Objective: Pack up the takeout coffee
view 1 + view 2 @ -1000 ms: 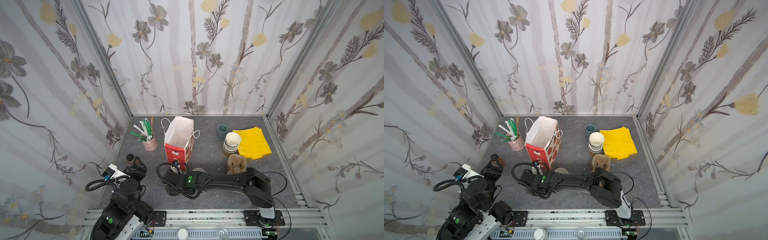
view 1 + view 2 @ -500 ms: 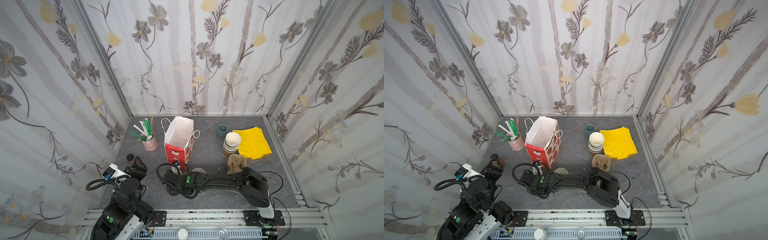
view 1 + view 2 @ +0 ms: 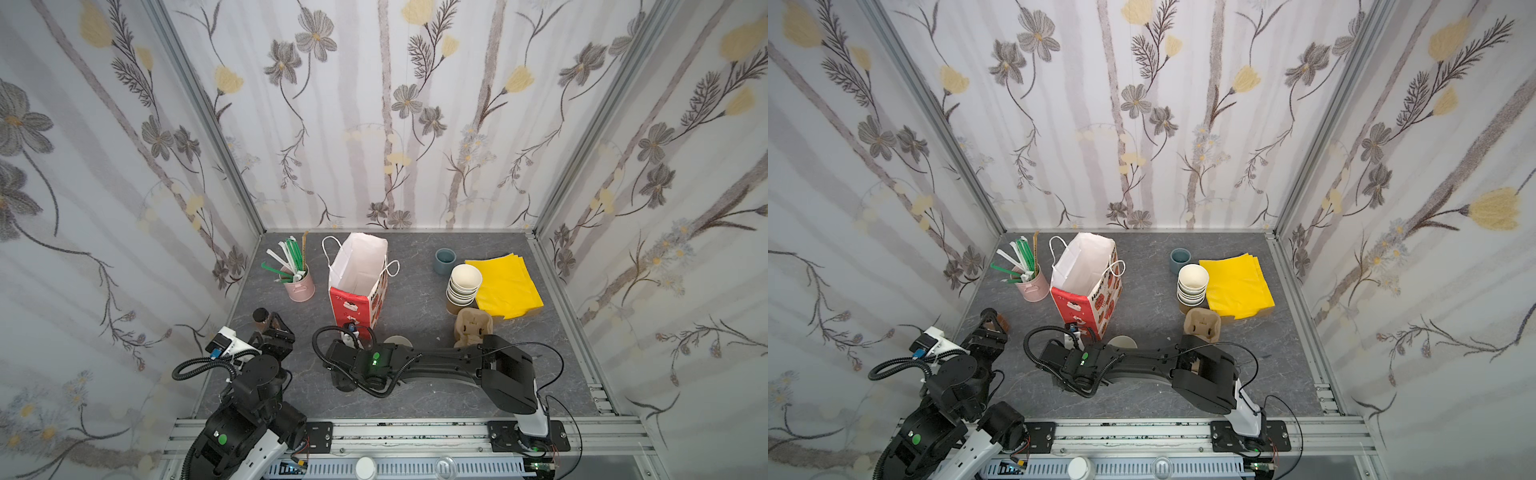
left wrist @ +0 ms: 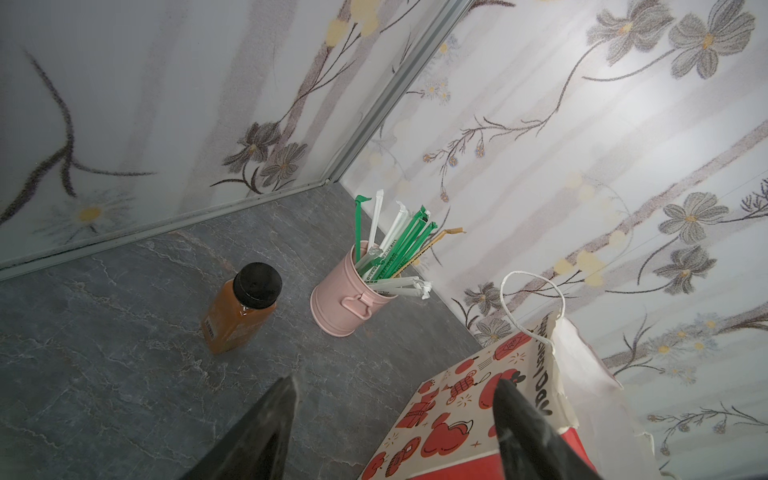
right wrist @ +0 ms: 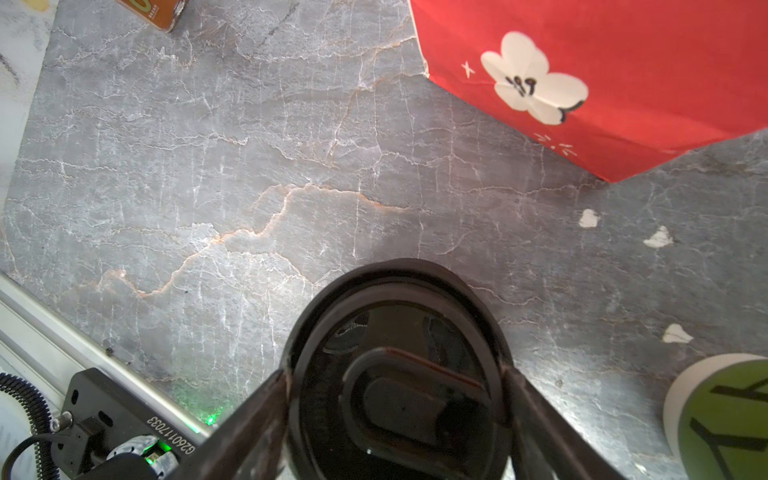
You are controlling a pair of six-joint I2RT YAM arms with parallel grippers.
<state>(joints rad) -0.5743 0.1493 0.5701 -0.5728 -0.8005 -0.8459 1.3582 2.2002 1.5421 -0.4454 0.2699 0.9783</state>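
Right claw (image 5: pixel 395 372) is down low over the counter (image 5: pixel 208 187), fingers pinched against both sides of a black lid (image 5: pixel 397 307). What sits beneath that lid, can't tell. A round container (image 3: pixel 397 341) stands close by on the counter, at five o'clock from the red paper bag (image 3: pixel 353 305) in a top view, olive-green with dark marks, pale at the edge. Left claw (image 4: pixel 395 380) hangs wide open, gripping nothing, and in a top view a brown bottle (image 3: pixel 260 316) stands near its eleven o'clock.
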